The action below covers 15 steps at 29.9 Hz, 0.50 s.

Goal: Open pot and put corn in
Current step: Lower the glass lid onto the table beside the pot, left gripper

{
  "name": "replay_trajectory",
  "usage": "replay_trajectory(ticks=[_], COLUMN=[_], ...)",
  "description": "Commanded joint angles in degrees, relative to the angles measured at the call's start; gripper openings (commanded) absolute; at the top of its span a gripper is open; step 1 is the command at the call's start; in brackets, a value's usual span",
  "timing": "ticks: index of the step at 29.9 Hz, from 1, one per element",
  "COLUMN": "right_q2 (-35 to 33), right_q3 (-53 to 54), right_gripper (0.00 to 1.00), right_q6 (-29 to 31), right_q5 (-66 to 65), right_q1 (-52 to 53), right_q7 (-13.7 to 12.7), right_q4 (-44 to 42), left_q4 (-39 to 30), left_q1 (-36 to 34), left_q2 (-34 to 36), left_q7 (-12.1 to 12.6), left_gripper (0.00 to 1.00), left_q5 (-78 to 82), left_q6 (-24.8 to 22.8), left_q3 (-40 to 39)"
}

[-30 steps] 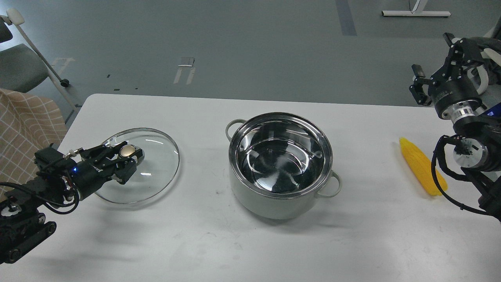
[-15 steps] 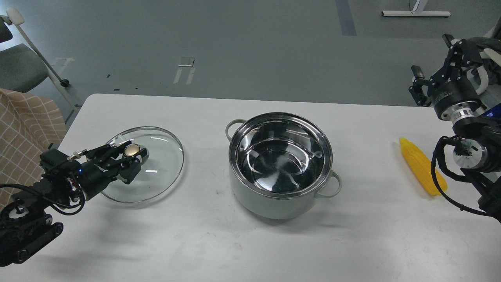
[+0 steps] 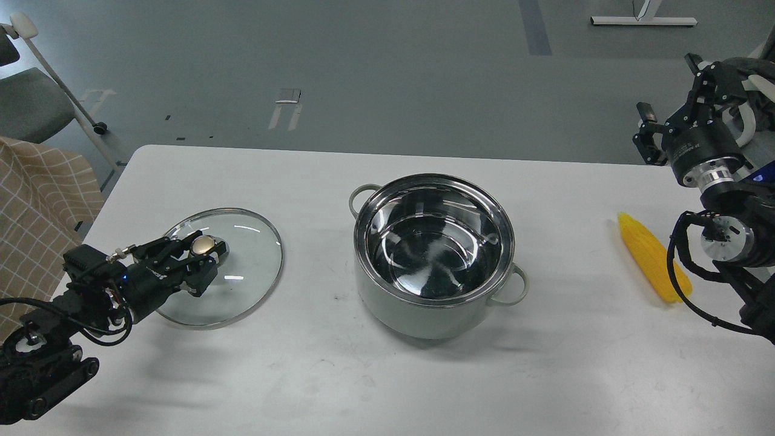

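Observation:
The pale grey-green pot (image 3: 424,318) stands open in the middle of the table, its shiny steel inside empty. The round glass lid (image 3: 245,284) with its gold knob (image 3: 203,244) lies or hovers low over the table, left of the pot. My left gripper (image 3: 206,255) is closed around that knob. The yellow corn (image 3: 651,257) lies on the table at the right, pointed end away from me. My right gripper (image 3: 643,130) hangs open and empty above the table's far right edge, beyond the corn.
The white table (image 3: 339,375) runs out of view at the front. A chair with a checked cloth (image 3: 36,206) stands off the left edge. My right arm's cables (image 3: 681,272) hang just beside the corn.
My left gripper and the lid have shifted slightly right, then down toward me, and the lid sits lower now. The pot, the corn and my right arm have barely moved.

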Motion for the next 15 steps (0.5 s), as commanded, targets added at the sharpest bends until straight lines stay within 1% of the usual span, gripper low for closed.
replay_trajectory(ticks=[1, 2, 5, 7, 8, 9, 11, 12, 15], right_q2=[0.0, 0.0, 0.0, 0.0, 0.0, 0.0, 0.0, 0.0, 0.0], right_q3=[0.0, 0.0, 0.0, 0.0, 0.0, 0.0, 0.0, 0.0, 0.0], right_gripper=[1.00, 1.00, 1.00, 1.00, 1.00, 1.00, 1.00, 1.00, 1.00], right_q6=[0.0, 0.0, 0.0, 0.0, 0.0, 0.0, 0.0, 0.0, 0.0], right_q5=[0.0, 0.0, 0.0, 0.0, 0.0, 0.0, 0.0, 0.0, 0.0], right_q1=[0.0, 0.0, 0.0, 0.0, 0.0, 0.0, 0.0, 0.0, 0.0], right_q7=[0.0, 0.0, 0.0, 0.0, 0.0, 0.0, 0.0, 0.0, 0.0], right_q4=[0.0, 0.0, 0.0, 0.0, 0.0, 0.0, 0.0, 0.0, 0.0], left_q4=[0.1, 0.1, 0.1, 0.1, 0.1, 0.0, 0.1, 0.0, 0.1], left_q1=[0.1, 0.2, 0.2, 0.1, 0.1, 0.1, 0.1, 0.1, 0.1], left_q2=[0.0, 0.0, 0.0, 0.0, 0.0, 0.0, 0.0, 0.0, 0.1], left_q7=[0.0, 0.0, 0.0, 0.0, 0.0, 0.0, 0.0, 0.0, 0.0], left_gripper=[0.15, 0.17, 0.27, 0.42, 0.46, 0.54, 0.61, 0.68, 0.79], left_q5=[0.0, 0.0, -0.1, -0.1, -0.1, -0.4, -0.7, -0.7, -0.7], left_q6=[-0.1, -0.2, -0.2, -0.2, -0.2, -0.2, -0.2, -0.2, -0.2], left_q3=[0.1, 0.1, 0.1, 0.1, 0.0, 0.0, 0.0, 0.0, 0.0])
